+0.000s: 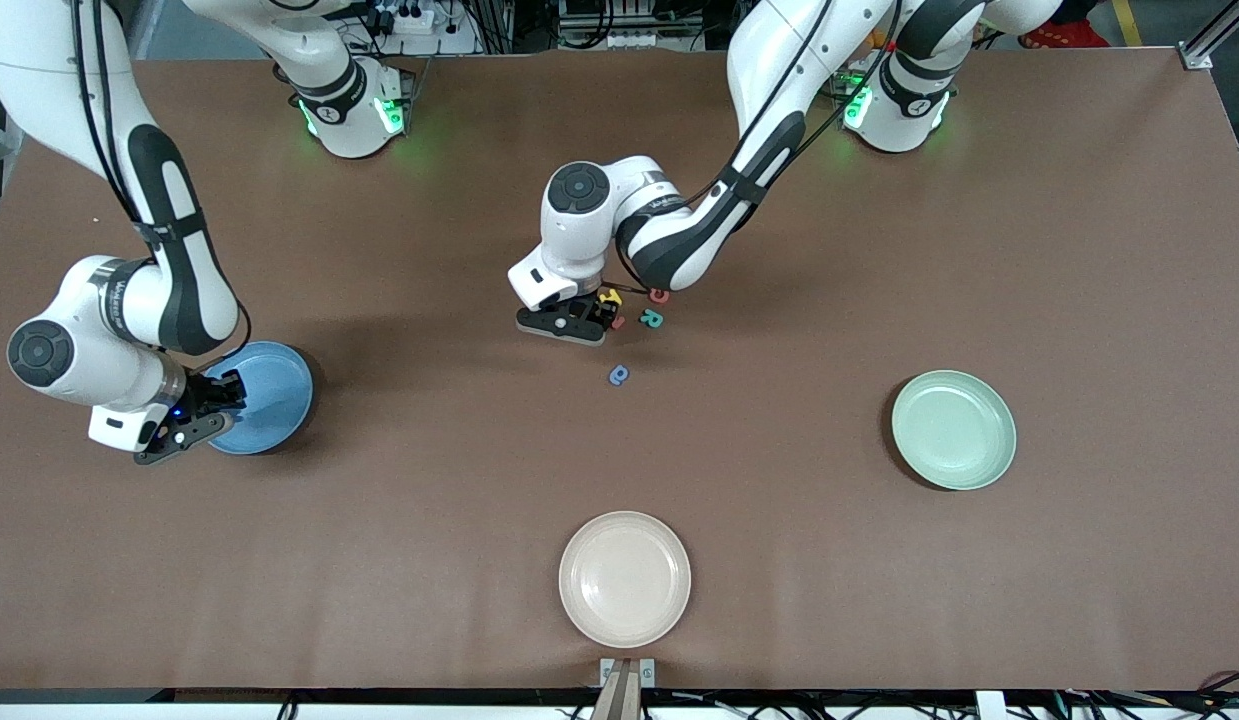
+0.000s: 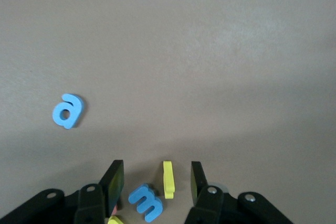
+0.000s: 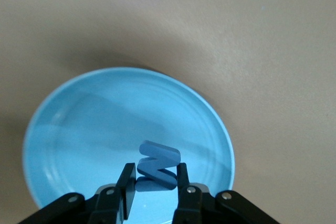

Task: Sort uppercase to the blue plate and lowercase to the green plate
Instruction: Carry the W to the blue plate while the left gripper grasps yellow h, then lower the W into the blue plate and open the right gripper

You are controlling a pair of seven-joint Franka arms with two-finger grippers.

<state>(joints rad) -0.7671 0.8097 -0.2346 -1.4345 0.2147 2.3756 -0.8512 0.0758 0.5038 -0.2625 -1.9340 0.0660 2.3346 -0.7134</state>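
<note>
1. Sorting under way at both ends; right gripper (image 3: 152, 187) over the blue plate (image 1: 279, 395) at the right arm's end of the table, fingers clamped on the blue W (image 3: 157, 164); release not yet made.
2. Left gripper (image 2: 157, 182) down low over the heap of letters mid-table, fingers apart with nothing gripped; between them, in the left wrist view, a yellow letter (image 2: 168, 180) standing on edge and a blue letter (image 2: 146, 201) lying close beside it; which yellow letter, cannot tell.
3. Loose on the table: blue a (image 1: 618, 375) alone, nearer the front camera than the heap; green R (image 1: 652, 318) and a red letter (image 1: 659, 295) just beside the left gripper.
4. Green plate (image 1: 954, 430) bare at the left arm's end; cream plate (image 1: 625, 578) nearest the front camera, no part of the sort.
5. Next for the right: open and let the W drop well inside the rim; likely little risk of a miss.
6. Next for the left: close on one letter only; crowding with the blue neighbour could drag two along.
7. Open brown table from heap to green plate; nothing standing in that path; both arms well apart.
</note>
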